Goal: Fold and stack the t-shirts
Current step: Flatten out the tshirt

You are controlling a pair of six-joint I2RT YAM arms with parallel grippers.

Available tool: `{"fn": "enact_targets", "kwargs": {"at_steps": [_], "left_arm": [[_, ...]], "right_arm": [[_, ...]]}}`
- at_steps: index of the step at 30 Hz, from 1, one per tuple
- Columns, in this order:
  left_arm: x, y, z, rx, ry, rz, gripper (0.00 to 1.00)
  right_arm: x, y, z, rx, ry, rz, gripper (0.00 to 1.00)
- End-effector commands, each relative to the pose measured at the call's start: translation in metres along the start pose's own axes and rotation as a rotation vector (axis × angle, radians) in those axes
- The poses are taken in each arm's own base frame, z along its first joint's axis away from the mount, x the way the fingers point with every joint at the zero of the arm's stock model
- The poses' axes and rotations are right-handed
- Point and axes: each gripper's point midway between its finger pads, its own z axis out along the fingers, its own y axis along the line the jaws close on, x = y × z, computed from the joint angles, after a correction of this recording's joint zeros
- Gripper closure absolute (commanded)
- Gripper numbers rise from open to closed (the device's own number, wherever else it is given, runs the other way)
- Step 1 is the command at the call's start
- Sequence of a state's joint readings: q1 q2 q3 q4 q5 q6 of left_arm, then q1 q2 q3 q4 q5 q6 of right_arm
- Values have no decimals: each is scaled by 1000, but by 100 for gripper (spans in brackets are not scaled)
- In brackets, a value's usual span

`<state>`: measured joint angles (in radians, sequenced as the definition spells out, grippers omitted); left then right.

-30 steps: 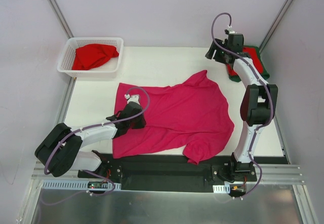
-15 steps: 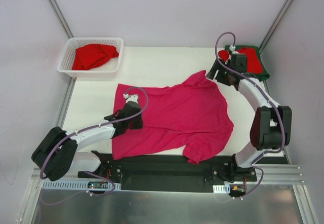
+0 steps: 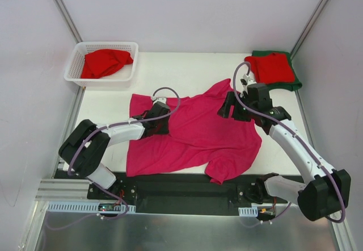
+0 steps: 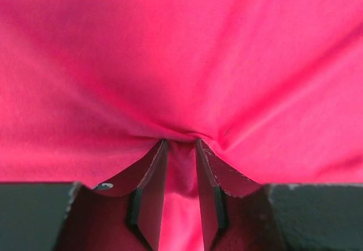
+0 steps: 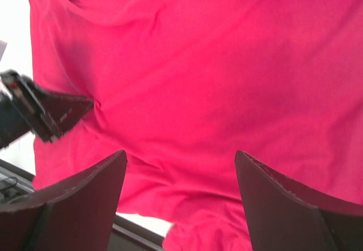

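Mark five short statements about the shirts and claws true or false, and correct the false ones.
1. The left claw pinches a fold of the pink t-shirt. True.
2. The right claw is shut on the pink t-shirt. False: its jaws stand wide open over the cloth and hold nothing.
3. A crumpled red t-shirt lies in the white basket. True.
4. The folded red t-shirt has nothing under it. False: it lies on a dark green t-shirt.
5. The pink t-shirt is folded into a neat square. False: it lies spread out and unfolded.
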<state>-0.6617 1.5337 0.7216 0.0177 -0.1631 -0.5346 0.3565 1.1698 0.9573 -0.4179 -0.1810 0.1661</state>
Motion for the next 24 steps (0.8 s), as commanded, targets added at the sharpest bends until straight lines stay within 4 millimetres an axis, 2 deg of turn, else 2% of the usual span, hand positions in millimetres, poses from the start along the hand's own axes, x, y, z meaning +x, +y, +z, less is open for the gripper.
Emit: {"fn": "enact_targets", "kwargs": {"at_steps": [1, 6, 9, 19, 24], "left_arm": [[9, -3, 9, -7, 76, 24, 73], [2, -4, 14, -18, 77, 25, 73], [-3, 4, 16, -40, 80, 10, 73], [-19, 38, 20, -106, 93, -49, 73], [-41, 57, 26, -131, 107, -109, 73]], "right_arm": [[12, -4, -13, 42, 2, 13, 20], [15, -8, -12, 67, 13, -3, 19], [14, -6, -12, 64, 14, -8, 19], [22, -4, -8, 64, 41, -19, 18], [27, -2, -10, 63, 51, -22, 18]]}}
